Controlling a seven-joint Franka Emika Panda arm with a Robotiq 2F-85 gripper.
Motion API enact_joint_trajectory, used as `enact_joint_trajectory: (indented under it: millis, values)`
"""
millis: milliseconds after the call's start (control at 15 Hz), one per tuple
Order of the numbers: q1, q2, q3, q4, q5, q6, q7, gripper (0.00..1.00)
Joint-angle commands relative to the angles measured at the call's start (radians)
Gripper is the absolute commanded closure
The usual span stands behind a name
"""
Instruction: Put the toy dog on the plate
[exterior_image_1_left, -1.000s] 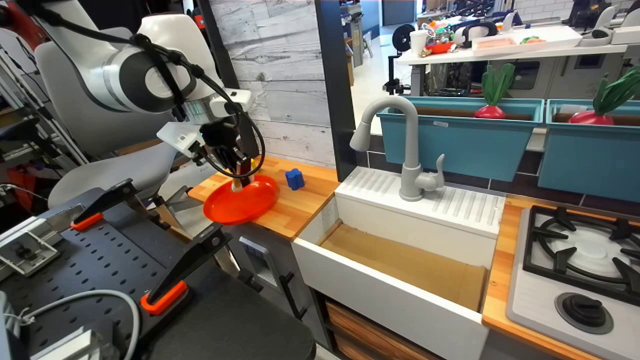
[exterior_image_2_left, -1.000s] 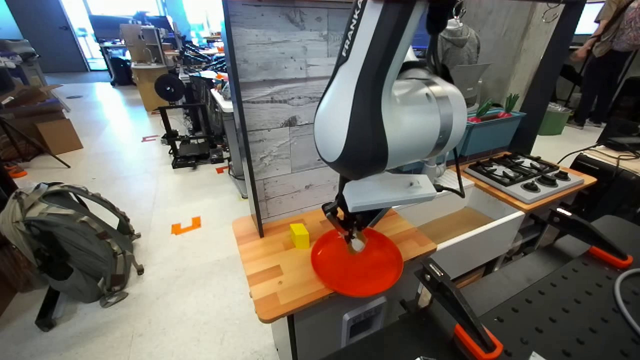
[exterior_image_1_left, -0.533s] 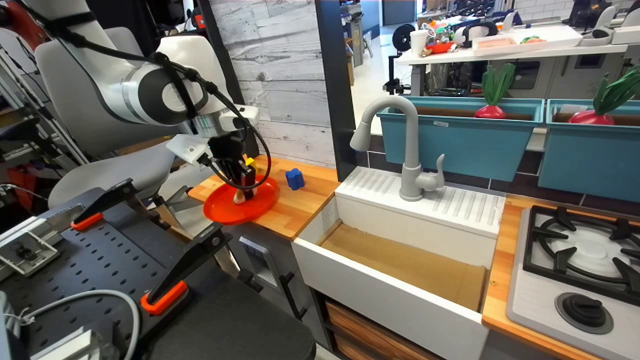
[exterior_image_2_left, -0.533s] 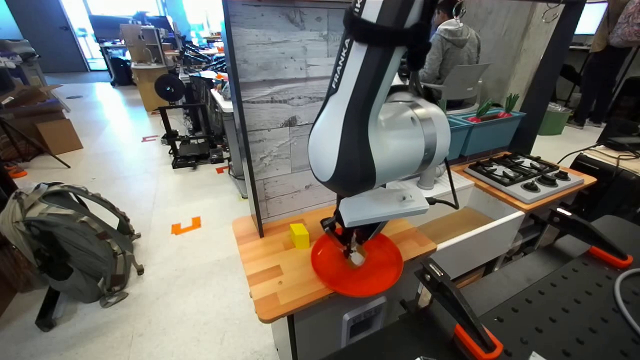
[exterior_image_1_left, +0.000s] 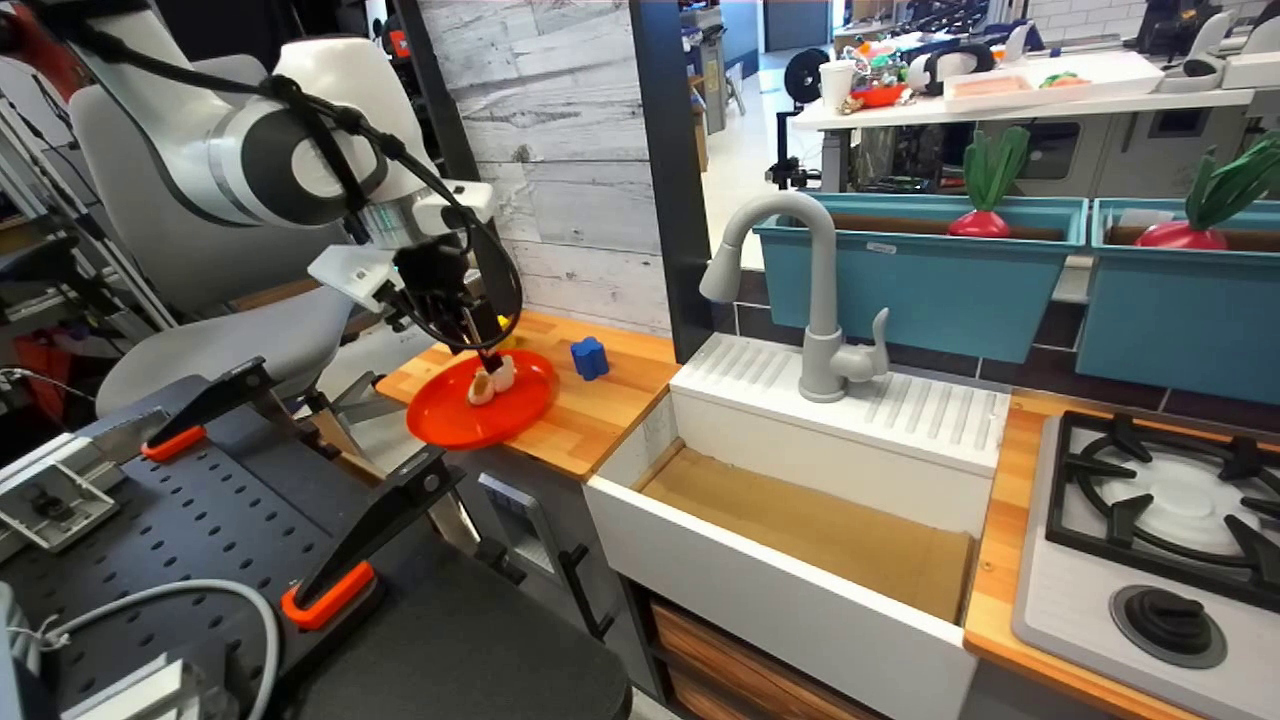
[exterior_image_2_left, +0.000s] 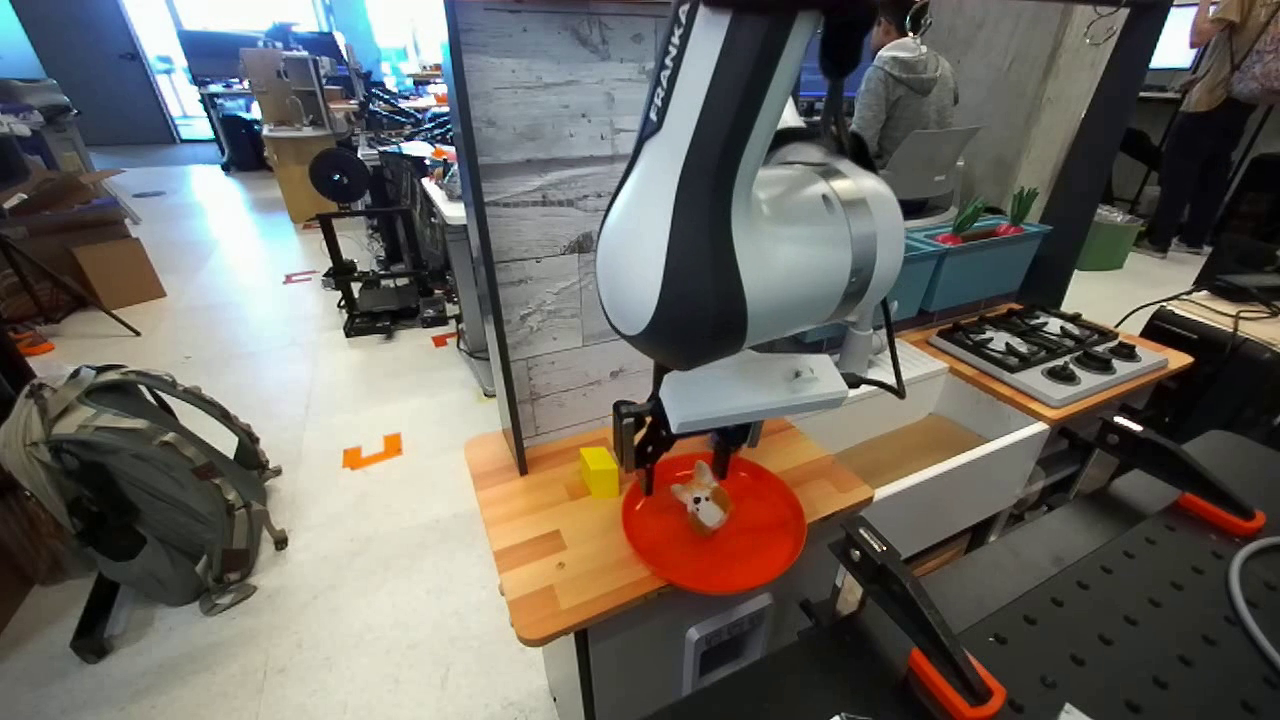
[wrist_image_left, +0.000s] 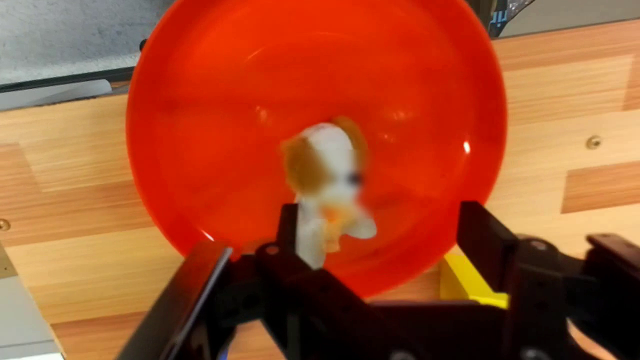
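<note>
The white-and-tan toy dog (exterior_image_2_left: 708, 505) rests on the orange-red plate (exterior_image_2_left: 655, 545), a little off its middle. In the wrist view the dog (wrist_image_left: 327, 160) is blurred, its head over the plate's bare floor (wrist_image_left: 210, 100). My gripper (wrist_image_left: 377, 220) stands open just above, its fingers wide apart and not clamped on anything. One fingertip (wrist_image_left: 288, 220) overlaps the dog's leg in that view; whether they touch I cannot tell. In an exterior view the gripper (exterior_image_2_left: 685, 479) straddles the dog, one finger on either side. Another exterior angle shows the dog (exterior_image_1_left: 492, 380) right under a fingertip.
A yellow block (exterior_image_2_left: 600, 472) stands on the wooden counter (exterior_image_2_left: 540, 600) beside the plate. A blue block (exterior_image_1_left: 590, 358) sits between plate and sink (exterior_image_1_left: 780, 552). The plate juts over the counter's front edge. A grey wood-plank panel (exterior_image_2_left: 580, 300) rises behind; a clamp (exterior_image_1_left: 370, 530) is in front.
My gripper dipped lower with the dog between its fingers, then opened and rose slightly. The dog now lies released on the plate, its face and ears showing.
</note>
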Motion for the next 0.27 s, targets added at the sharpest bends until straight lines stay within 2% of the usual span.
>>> enact_joint_trajectory:
  millis: [0, 67, 133, 200]
  values:
    - [0.027, -0.16, -0.002, -0.183, -0.036, 0.076, 0.0, 0.0]
    - [0.01, -0.067, 0.006, -0.074, -0.023, 0.035, 0.013, 0.05]
    - [0.016, -0.099, 0.006, -0.108, -0.024, 0.044, 0.012, 0.0]
    - [0.018, -0.122, 0.006, -0.132, -0.026, 0.045, 0.013, 0.0]
